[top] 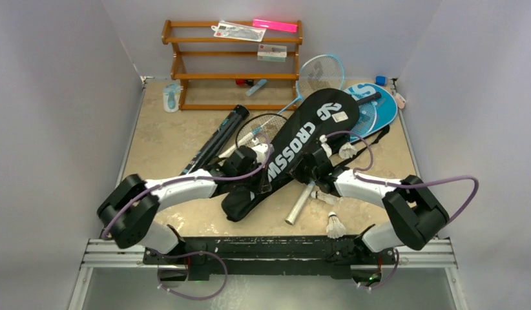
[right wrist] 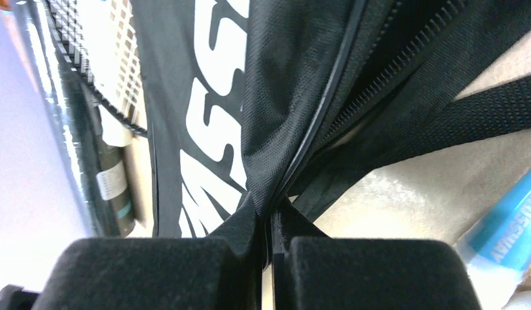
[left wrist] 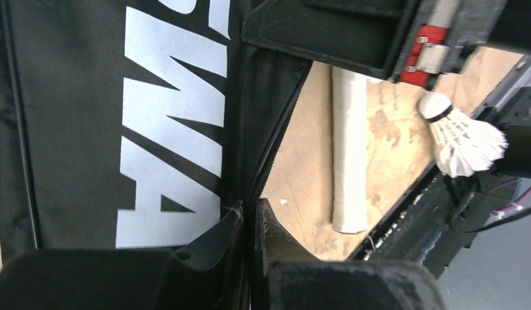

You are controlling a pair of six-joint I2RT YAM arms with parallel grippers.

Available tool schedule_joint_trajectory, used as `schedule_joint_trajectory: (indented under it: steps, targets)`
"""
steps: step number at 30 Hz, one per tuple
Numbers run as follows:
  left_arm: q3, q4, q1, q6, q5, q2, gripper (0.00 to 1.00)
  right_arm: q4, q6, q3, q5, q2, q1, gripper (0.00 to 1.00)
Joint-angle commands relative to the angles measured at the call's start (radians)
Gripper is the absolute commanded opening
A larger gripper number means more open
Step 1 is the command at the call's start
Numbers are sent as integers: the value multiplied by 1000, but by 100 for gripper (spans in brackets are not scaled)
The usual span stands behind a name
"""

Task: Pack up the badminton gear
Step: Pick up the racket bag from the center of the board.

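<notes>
The black "CROSSWAY" racket cover (top: 308, 132) lies slanted across the table's middle. My left gripper (top: 263, 169) (left wrist: 250, 210) is shut on the cover's (left wrist: 88, 97) zipped edge. My right gripper (top: 312, 169) (right wrist: 270, 206) is shut on the same edge of the cover (right wrist: 295, 77). A white racket handle (top: 301, 202) (left wrist: 349, 148) sticks out below the cover. A black racket's head (top: 260, 129) and the long black tube (top: 218, 139) lie to the left. The light-blue racket (top: 321, 74) and blue cover (top: 379, 106) lie behind. Shuttlecocks (top: 337, 226) (top: 347, 150) (left wrist: 463, 139) sit near my right arm.
A brown wooden rack (top: 234, 64) stands at the back with a pink bar (top: 276, 26) and clear packets (top: 240, 31) on it. A small blue-and-white item (top: 171, 97) lies left of the rack. White walls enclose the table on three sides.
</notes>
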Motion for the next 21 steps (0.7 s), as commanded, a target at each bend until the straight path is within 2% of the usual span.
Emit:
schedule_joint_trajectory:
  steps: [1,4,6,11,14,18,21]
  targets:
    - [83,-188,-1,46,-41,-160,5,-61,-44,52,84,-47,-18,0]
    - [139,-275,-1,68,-57,-214,6,-80,-72,98,92,-59,-18,0]
    - [158,-291,-1,78,-54,-253,35,-91,-98,139,104,-62,-18,0]
    - [224,-393,2,78,-161,-345,41,-129,-161,251,160,-74,-23,0]
    - [246,-453,3,67,-304,-397,59,-130,-196,304,180,-78,-52,0]
    - [256,-531,9,22,-546,-440,97,-142,-242,394,157,-49,-121,0]
    - [251,-553,28,-42,-700,-475,100,-170,-273,480,139,-3,-171,0]
